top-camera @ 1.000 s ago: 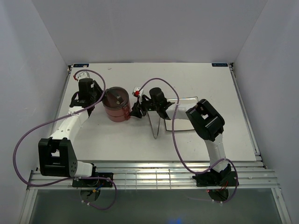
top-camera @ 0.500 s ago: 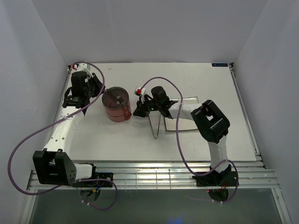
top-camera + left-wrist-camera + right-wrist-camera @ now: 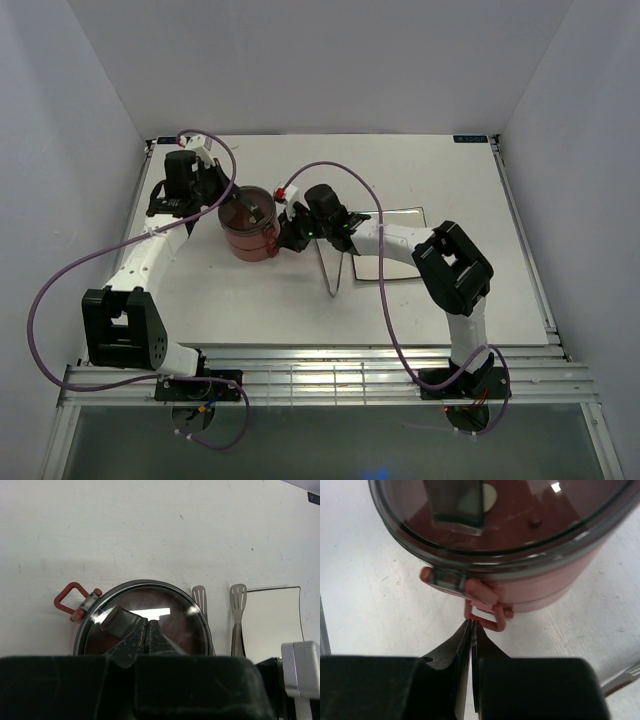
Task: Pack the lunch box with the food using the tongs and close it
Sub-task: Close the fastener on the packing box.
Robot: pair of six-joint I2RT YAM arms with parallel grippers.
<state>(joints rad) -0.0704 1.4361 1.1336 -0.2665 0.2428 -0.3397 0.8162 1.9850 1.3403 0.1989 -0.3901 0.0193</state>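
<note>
Lunch box (image 3: 250, 230) sits lidded between tightly closed fingers (image 3: 461, 647).

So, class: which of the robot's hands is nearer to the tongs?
Right. The right hand is at the clasp of the lunch box, beside the tongs; the left hand is over the lid, farther off.
</note>
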